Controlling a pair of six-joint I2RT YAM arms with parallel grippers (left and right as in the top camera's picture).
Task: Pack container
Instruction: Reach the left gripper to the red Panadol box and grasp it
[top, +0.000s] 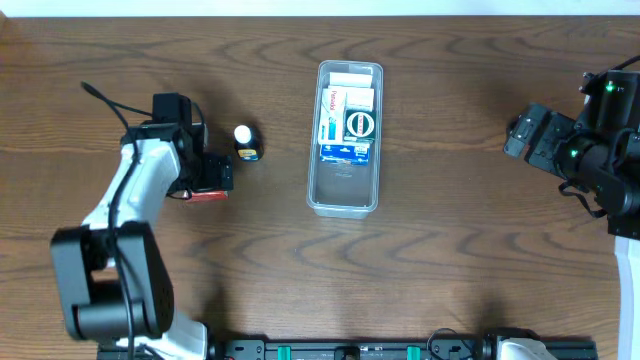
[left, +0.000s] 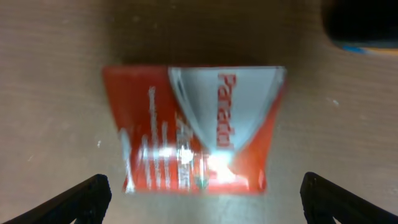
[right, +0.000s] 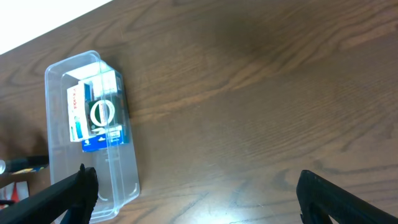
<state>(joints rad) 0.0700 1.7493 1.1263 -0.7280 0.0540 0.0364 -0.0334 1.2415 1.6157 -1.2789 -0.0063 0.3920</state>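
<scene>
Clear plastic, long and narrow with rounded corners and a rim: that's the container (top: 343, 190). It sits in the middle of the wooden tabletop (top: 450, 260), between the two arms, with its long side running away from the robot.

From overhead we can see its far half is filled with small boxes (top: 350, 115) lying flat. One at the far end is white, one is dark with a white ring on it, and one toward the middle is blue. The near half is bare. The right wrist view catches the same tub at a slant, but we can't read the print in either view.

Only the left wrist view really shows the red box (left: 193, 124), which lies flat on the wood with a pale patch and blurry red lettering. The left end effector (left: 205, 180) has its fingers spread wider than that box and nothing clamped. Overhead, the box is just a red sliver under the arm.

Overhead also shows a small bottle (top: 245, 140) with a white cap, standing between the left arm and the container and apart from both.

The right end effector (right: 196, 177) gapes wide over bare wood, holding nothing, well off to the container's right.
</scene>
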